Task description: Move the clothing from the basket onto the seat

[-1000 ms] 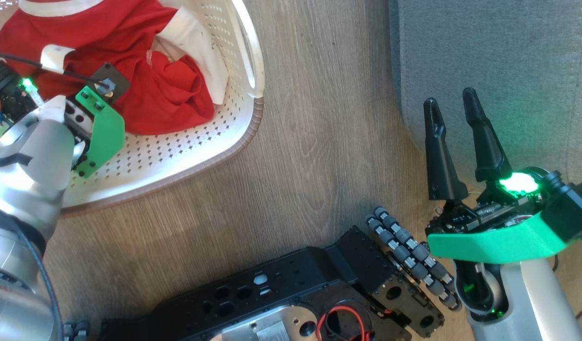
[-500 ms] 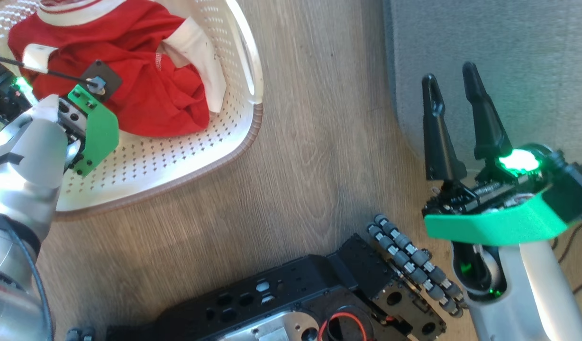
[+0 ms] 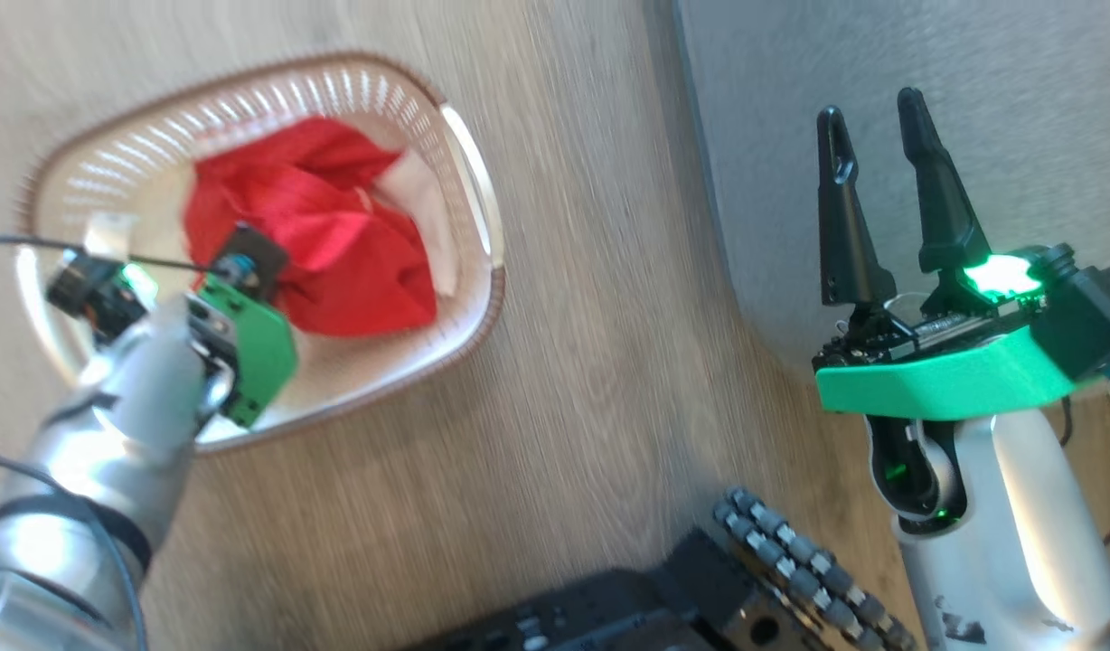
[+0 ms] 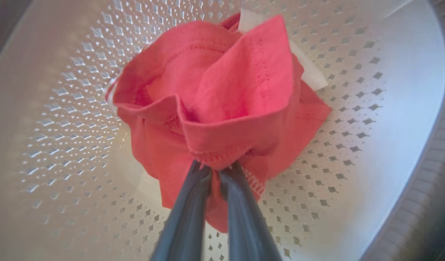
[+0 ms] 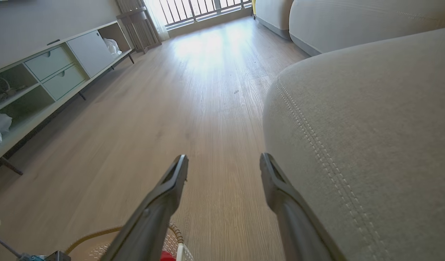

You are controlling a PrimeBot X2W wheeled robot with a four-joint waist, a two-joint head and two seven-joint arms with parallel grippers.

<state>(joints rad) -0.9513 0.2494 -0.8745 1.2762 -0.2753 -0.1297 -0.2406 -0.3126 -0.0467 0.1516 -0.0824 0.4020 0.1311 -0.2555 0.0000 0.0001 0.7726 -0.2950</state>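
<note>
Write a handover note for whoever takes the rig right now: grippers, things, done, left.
Left gripper: shut on a hem of the red clothing, which is bunched inside the basket.
Right gripper: open, holding nothing, beside the edge of the seat.
Done: grasp made.
Left: lift the clothing out, carry it to the seat, release. White trim shows behind the bunch, so a second pick may be needed.

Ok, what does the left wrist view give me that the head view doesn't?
Left wrist view: the left end effector pinched shut on a stitched hem of the clothing. Head view: the right end effector open and empty by the seat, with wood floor between seat and basket. Both: the red clothing bunched inside the basket.
</note>
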